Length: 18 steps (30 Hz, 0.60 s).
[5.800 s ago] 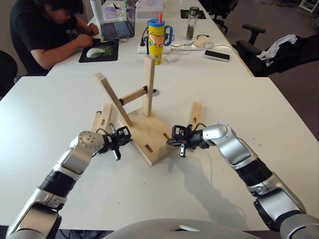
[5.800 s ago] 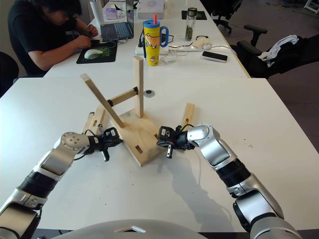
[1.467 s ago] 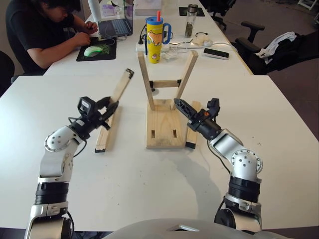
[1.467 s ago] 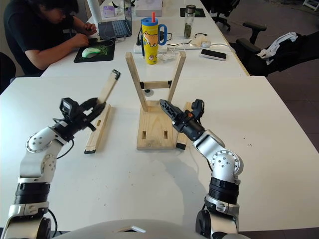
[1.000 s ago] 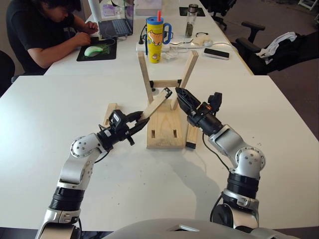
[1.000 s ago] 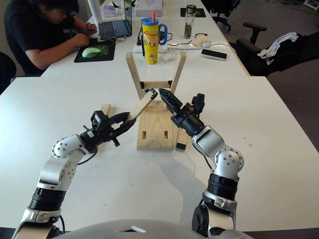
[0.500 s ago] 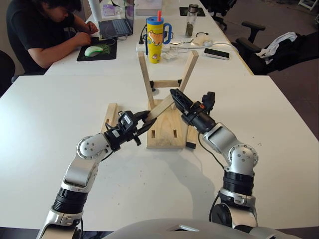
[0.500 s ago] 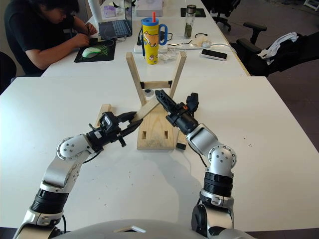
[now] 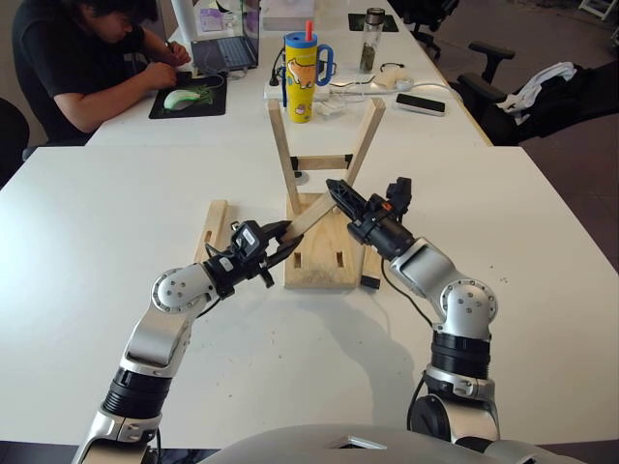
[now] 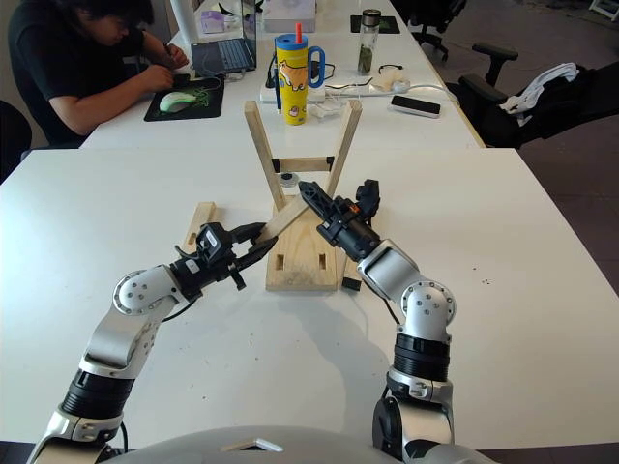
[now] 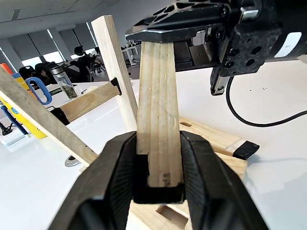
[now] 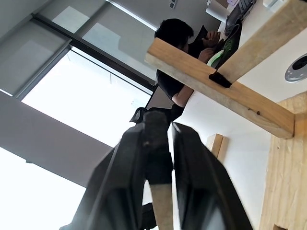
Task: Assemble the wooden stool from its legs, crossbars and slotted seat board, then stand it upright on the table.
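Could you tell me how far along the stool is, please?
Done: two legs and a crossbar stand in the seat board. In hand: left gripper and right gripper clamp a second crossbar. Left: slot it in, add the two loose legs beside the board, stand it all upright.

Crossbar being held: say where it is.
Left eye view, centre: the crossbar slants over the seat board, between left end effector and right end effector.
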Tool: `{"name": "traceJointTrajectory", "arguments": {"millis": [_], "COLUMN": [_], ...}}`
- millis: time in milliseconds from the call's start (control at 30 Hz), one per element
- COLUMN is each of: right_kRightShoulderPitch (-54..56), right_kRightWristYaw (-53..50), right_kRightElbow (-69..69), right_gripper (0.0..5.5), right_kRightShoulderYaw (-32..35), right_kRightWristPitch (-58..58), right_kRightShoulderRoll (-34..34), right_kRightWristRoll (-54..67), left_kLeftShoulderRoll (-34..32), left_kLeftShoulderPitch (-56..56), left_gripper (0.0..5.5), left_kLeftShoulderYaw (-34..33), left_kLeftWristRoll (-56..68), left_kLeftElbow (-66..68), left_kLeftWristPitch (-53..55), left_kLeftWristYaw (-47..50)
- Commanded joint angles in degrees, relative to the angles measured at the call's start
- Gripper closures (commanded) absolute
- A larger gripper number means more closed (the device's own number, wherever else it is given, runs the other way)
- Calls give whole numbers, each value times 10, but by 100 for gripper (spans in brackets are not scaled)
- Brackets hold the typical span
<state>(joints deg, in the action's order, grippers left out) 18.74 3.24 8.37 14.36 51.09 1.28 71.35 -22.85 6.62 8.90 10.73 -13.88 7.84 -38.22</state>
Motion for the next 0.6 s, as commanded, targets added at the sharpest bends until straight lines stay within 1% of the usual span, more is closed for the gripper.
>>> {"name": "traceJointTrajectory", "arguments": {"millis": [33, 267, 367, 400, 467, 533, 600], "right_kRightShoulderPitch": [-2, -5, -7, -10, -17, -25, -39], "right_kRightWristYaw": [-10, -11, -9, -10, -8, -13, -22], "right_kRightElbow": [0, -6, -11, -14, -17, -16, -1], "right_gripper": [503, 504, 504, 505, 505, 505, 505], "right_kRightShoulderYaw": [-3, -5, -8, -6, -9, 4, 3], "right_kRightWristPitch": [1, -5, -17, -24, -42, -67, -106], "right_kRightShoulderRoll": [-8, -13, -27, -33, -50, -55, -70], "right_kRightWristRoll": [-1, -15, -45, -59, -100, -125, -184], "left_kLeftShoulderRoll": [1, 12, 26, 31, 46, 61, 70], "left_kLeftShoulderPitch": [3, 6, 3, 4, 11, 24, 33], "left_gripper": [419, 419, 419, 383, 359, 329, 294], "left_kLeftShoulderYaw": [-4, -1, -14, -23, -52, -87, -116], "left_kLeftWristRoll": [-8, -11, 17, 32, 56, 86, 108], "left_kLeftElbow": [10, 15, 9, 7, 10, 22, 31], "left_kLeftWristPitch": [4, 7, 20, 29, 40, 50, 54], "left_kLeftWristYaw": [11, 18, 17, 18, 35, 58, 76]}}
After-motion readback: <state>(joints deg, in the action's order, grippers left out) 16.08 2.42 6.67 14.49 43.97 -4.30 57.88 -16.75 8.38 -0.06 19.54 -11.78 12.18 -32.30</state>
